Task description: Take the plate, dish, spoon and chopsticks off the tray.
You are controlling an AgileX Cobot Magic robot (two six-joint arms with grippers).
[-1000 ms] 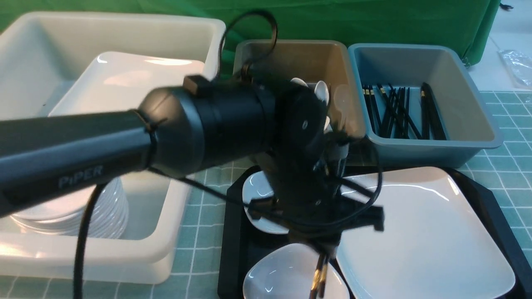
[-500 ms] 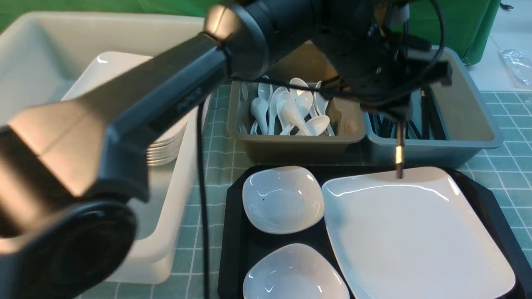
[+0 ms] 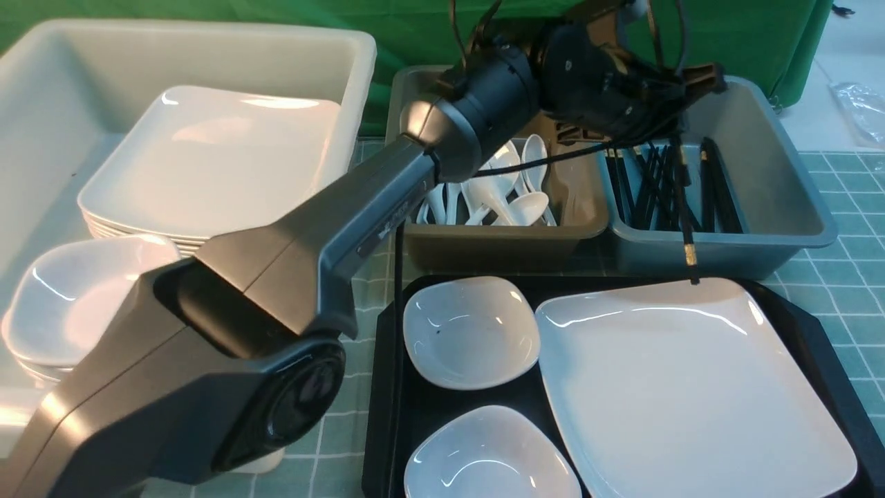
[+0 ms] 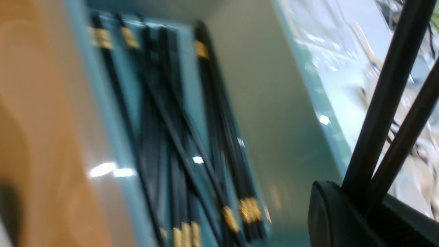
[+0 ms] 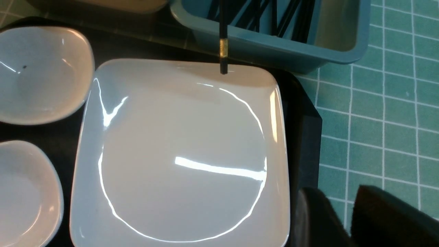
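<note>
1. Front view: the left hand (image 3: 681, 131) hangs above the blue-grey tub (image 3: 781, 232), clamped tight on the chopsticks (image 3: 688, 252). They hang almost upright with the gold-banded end lowest.
2. Their lower tip is at the far rim of the plate (image 3: 691, 394). Whether it touches the rim cannot be told.
3. Left wrist view: the two held sticks rise side by side out of the hand, and loose black sticks (image 4: 205, 137) lie in the tub beneath.
4. The plate lies flat on the right part of the tray (image 3: 390, 387). Two small dishes (image 3: 470, 332) sit just beside it on the left part, one nearer the robot and one farther.
5. White spoons (image 3: 511, 197) are piled in a brown tub (image 3: 498, 245) beside the blue-grey one, beyond the tray.
6. The right hand (image 5: 339, 195) appears only in the right wrist view, near a corner of the plate and above the tray's edge and the green-gridded bench (image 5: 377, 103). Its fingers (image 5: 315, 219) stand apart with nothing between them.
7. A white tub (image 3: 207, 28) on the left holds stacked plates (image 3: 207, 159).
</note>
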